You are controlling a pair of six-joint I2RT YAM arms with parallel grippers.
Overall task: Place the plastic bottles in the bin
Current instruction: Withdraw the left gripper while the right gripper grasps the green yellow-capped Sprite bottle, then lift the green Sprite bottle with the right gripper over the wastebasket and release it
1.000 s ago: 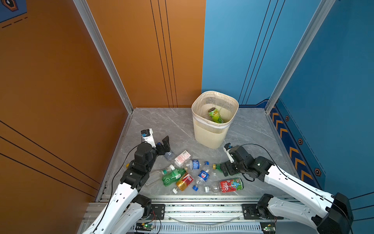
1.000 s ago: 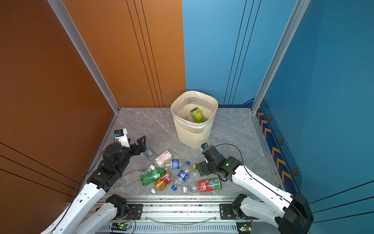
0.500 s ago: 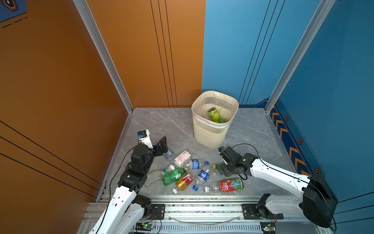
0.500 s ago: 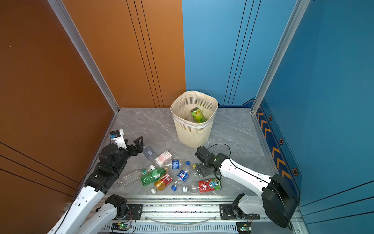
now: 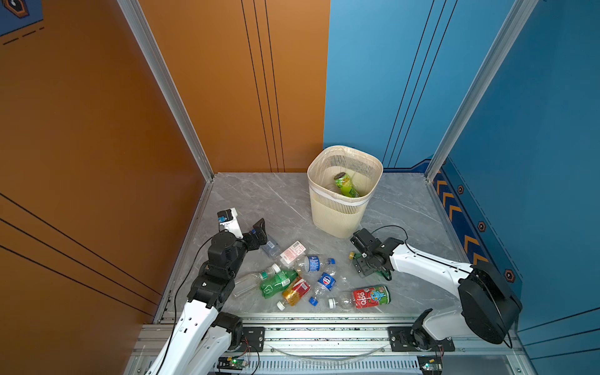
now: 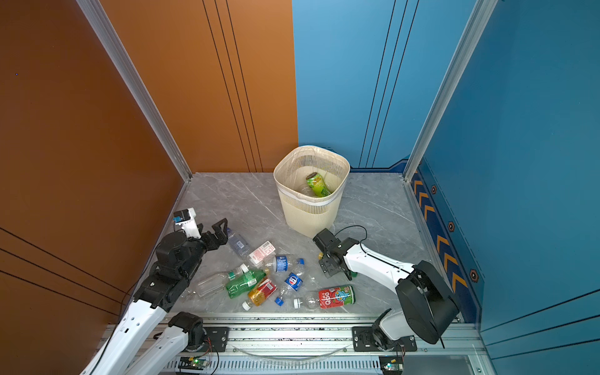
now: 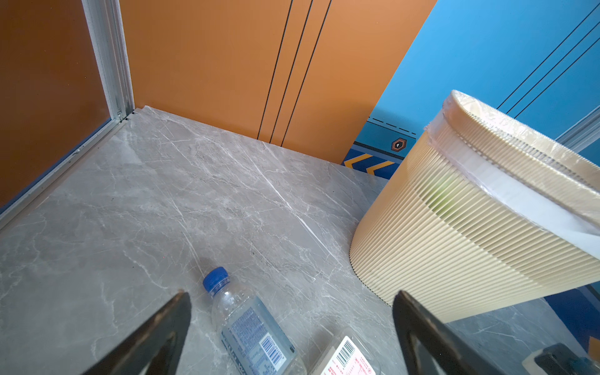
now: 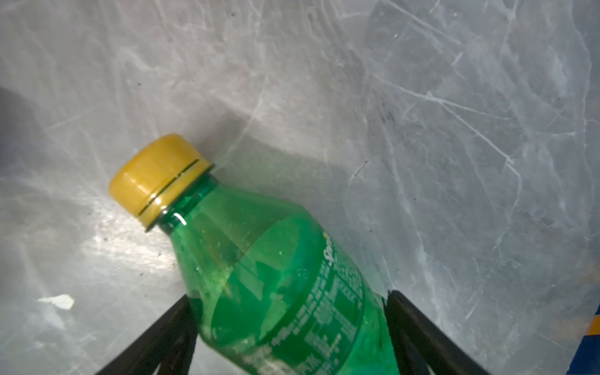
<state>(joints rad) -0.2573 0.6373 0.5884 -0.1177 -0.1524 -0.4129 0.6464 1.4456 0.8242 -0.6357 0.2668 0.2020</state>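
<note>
Since the green Sprite bottle (image 8: pixel 259 259) lies flat on the worktop (image 5: pixel 259 201) near the bin (image 5: pixel 337 217), cap (image 8: pixel 156 175) pointing away from the right gripper (image 8: pixel 289 297), jaws straddle both flanks: right arm's pick.

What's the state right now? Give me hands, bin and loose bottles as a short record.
left hand: open, high above the table
right hand: fingers flank green yellow-capped bottle, which lies on the grey surface; grip unclear
bin: upright, holds a green-labelled bottle
loose: pile of bottles between the arms, at least one in the bin already
</note>
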